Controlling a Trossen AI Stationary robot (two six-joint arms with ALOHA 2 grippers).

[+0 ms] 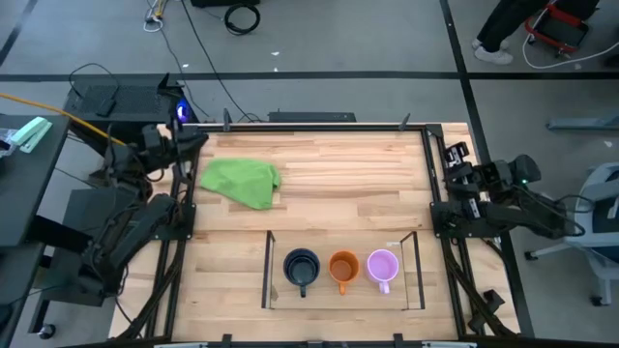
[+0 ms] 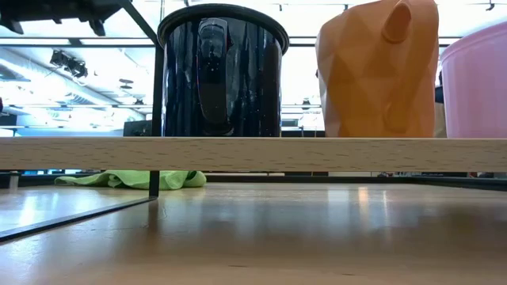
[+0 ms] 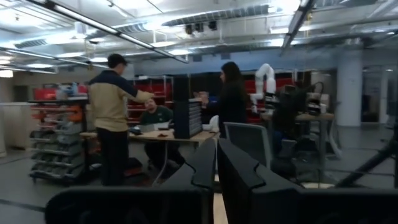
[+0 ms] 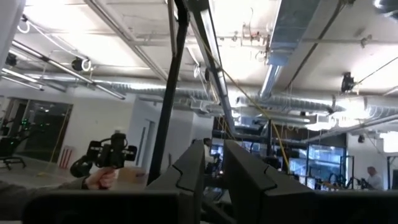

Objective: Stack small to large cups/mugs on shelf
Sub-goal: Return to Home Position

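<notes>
All three mugs are sitting in a row on the shelf at the front of the bench. The black mug is on the left arm's side, the orange mug is in the middle, and the light purple mug is nearest the right arm. All three handles are pointing toward the front edge.

Both arms are hanging back at the bench's side edges, well apart from the shelf. The left gripper is facing out into the room with its fingers nearly touching and holding nothing. The right gripper is also looking out into the room, with a narrow gap and nothing in it.

The row is lying between the arms and off to the side of where each gripper is aiming. I judge that settling home is asking for no reach toward the mugs. The green cloth is lying toward the back, nearer the left arm.
</notes>
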